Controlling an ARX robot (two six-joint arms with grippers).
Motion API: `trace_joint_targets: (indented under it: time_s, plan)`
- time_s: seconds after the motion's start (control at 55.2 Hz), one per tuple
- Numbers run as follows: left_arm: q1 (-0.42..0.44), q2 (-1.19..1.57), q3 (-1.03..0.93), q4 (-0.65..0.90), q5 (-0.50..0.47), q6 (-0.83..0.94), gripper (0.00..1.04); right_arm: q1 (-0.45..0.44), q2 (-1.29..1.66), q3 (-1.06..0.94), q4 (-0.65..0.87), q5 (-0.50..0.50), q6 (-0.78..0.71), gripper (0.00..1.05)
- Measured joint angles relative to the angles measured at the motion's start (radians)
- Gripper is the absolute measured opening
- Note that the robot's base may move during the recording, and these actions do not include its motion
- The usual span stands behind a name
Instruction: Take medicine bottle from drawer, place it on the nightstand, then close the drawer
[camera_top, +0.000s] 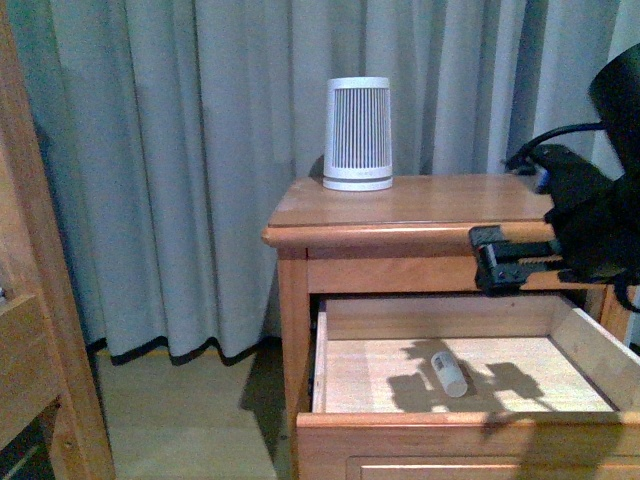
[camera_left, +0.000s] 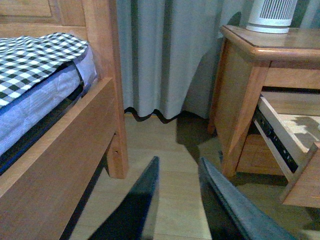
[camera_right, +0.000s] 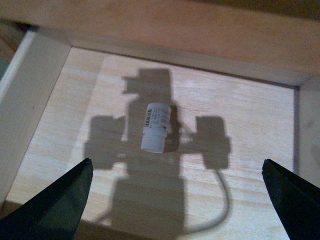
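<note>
Right gripper (camera_top: 486, 258) hangs over the open upper wooden drawer (camera_top: 330, 352), jaws spread wide and nothing in them. On the pale wood floor below lies the tiny white medicine bottle (camera_top: 449, 373), on its side, roughly mid-drawer and clear of every wall. It is not yet touched.

From the right wrist camera the line-up looks good. The bottle (camera_right: 155, 127) sits between the two dark fingertips (camera_right: 60, 197), a shade nearer one of them, and its long axis runs across the closing line. So the pads should meet its round body, not its ends.

My read: this is the approach to the pick. Come straight down, shift slightly to centre it, and stop short of scraping the drawer floor (camera_right: 240, 115). Close slowly, because a small cylinder on smooth wood may roll or squirt out if one pad arrives first.

On the reddish-brown nightstand (camera_top: 420, 200), the top has bare wood in front of the white ribbed cylinder (camera_top: 358, 133), a fair landing place later.

Left gripper (camera_left: 178, 160) is well above the floor, jaws a little apart, holding nothing.
</note>
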Motion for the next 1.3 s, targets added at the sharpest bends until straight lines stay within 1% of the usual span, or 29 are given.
trace_joint_targets:
  time_s: [0.018,0.072,0.091,0.145,0.163,0.199,0.272,0.326,0.362,0.435,0.616,0.888,1.304]
  plan:
    - [0.000,0.000,0.000,0.000,0.000,0.000,0.40,0.008,0.022,0.002,0.018,0.008,-0.009,1.04]
    - [0.000,0.000,0.000,0.000,0.000,0.000,0.51,0.018,0.060,0.007,0.040,0.013,-0.020,1.04]
    - [0.000,0.000,0.000,0.000,0.000,0.000,0.53,0.021,0.075,0.009,0.048,0.015,-0.024,1.04]
    - [0.000,0.000,0.000,0.000,0.000,0.000,0.63,0.026,0.111,0.014,0.069,0.015,-0.030,1.04]
    - [0.000,0.000,0.000,0.000,0.000,0.000,0.65,0.028,0.125,0.015,0.076,0.014,-0.030,1.04]
    - [0.000,0.000,0.000,0.000,0.000,0.000,0.74,0.031,0.152,0.020,0.086,0.007,-0.030,1.04]
    - [0.000,0.000,0.000,0.000,0.000,0.000,0.84,0.035,0.196,0.034,0.094,-0.005,-0.029,1.04]
    - [0.000,0.000,0.000,0.000,0.000,0.000,0.94,0.039,0.225,0.048,0.098,-0.018,-0.029,1.04]
    - [0.000,0.000,0.000,0.000,0.000,0.000,0.99,0.043,0.245,0.063,0.099,-0.022,-0.029,1.04]
    - [0.000,0.000,0.000,0.000,0.000,0.001,0.98,0.048,0.269,0.089,0.101,-0.031,-0.027,1.04]
    - [0.000,0.000,0.000,0.000,0.000,0.001,0.98,0.055,0.316,0.161,0.095,-0.051,-0.013,1.04]
    - [0.000,0.000,0.000,0.000,0.000,0.001,0.98,0.044,0.369,0.236,0.069,-0.061,0.016,1.04]
    - [0.000,0.000,0.000,0.000,0.000,0.001,0.98,0.022,0.430,0.288,0.039,-0.068,0.039,1.04]
